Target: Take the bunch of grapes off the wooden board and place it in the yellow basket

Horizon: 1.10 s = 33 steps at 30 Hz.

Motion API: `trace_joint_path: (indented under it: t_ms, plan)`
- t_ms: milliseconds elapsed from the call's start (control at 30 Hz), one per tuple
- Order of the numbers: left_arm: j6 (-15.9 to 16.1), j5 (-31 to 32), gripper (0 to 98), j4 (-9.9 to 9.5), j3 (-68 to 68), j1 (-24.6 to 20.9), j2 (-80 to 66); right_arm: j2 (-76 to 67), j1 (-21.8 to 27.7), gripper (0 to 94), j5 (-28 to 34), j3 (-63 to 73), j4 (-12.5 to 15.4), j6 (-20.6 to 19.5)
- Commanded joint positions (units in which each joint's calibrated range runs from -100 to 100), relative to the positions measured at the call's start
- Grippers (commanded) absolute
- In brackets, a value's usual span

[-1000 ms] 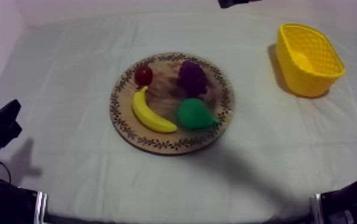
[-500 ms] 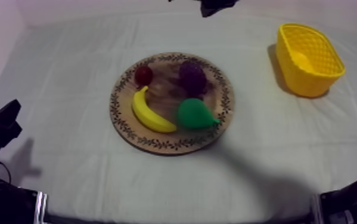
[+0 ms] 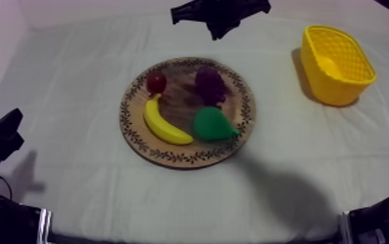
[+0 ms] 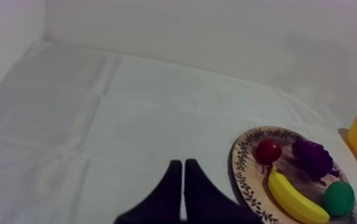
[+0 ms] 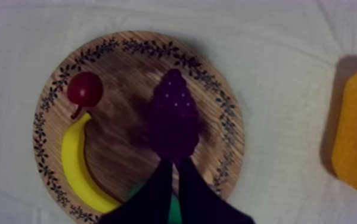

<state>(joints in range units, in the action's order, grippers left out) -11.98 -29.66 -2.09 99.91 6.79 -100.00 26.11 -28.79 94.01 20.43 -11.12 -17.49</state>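
Top view: the bunch of grapes [image 3: 210, 84] lay on the wooden board [image 3: 187, 159] toward its far rim, with the pear [image 3: 213, 124] close beside. The right gripper [image 3: 217, 32] hung beyond that rim. The yellow basket [image 3: 337, 65] stood well apart, with bare cloth between.

Left wrist view: the left gripper [image 4: 182, 164] had its fingers pressed together, short of the board.

Right wrist view: the right fingers were pressed together and pointed at the grapes. The grapes were judged light, knobbly and likely slippery, best gripped across the wide middle.
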Motion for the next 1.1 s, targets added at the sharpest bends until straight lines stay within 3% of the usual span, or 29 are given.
trace_joint_path:
  t_ms: [0,167,433,533,733,1067]
  plan:
    - [0.0,0.0,0.1,0.01,0.0,0.0,0.0,0.3,0.2,9.8,1.0,0.9,0.4,0.2]
    - [0.0,0.0,0.1,0.01,0.0,0.0,0.0,1.0,0.6,22.0,2.1,2.9,1.2,0.3]
    - [0.0,0.0,0.1,0.01,0.0,0.0,0.0,1.2,1.2,56.7,1.5,2.0,2.7,-0.6]
    - [0.0,0.0,0.1,0.01,0.0,0.0,0.0,1.2,1.4,65.2,0.6,1.4,3.4,-0.4]
    - [0.0,0.0,0.1,0.01,0.0,0.0,0.0,1.3,1.5,70.3,-1.9,0.0,4.2,-0.1]
    - [0.0,0.0,0.1,0.01,0.0,0.0,0.0,4.6,1.6,70.5,-8.0,-5.3,5.7,1.3]
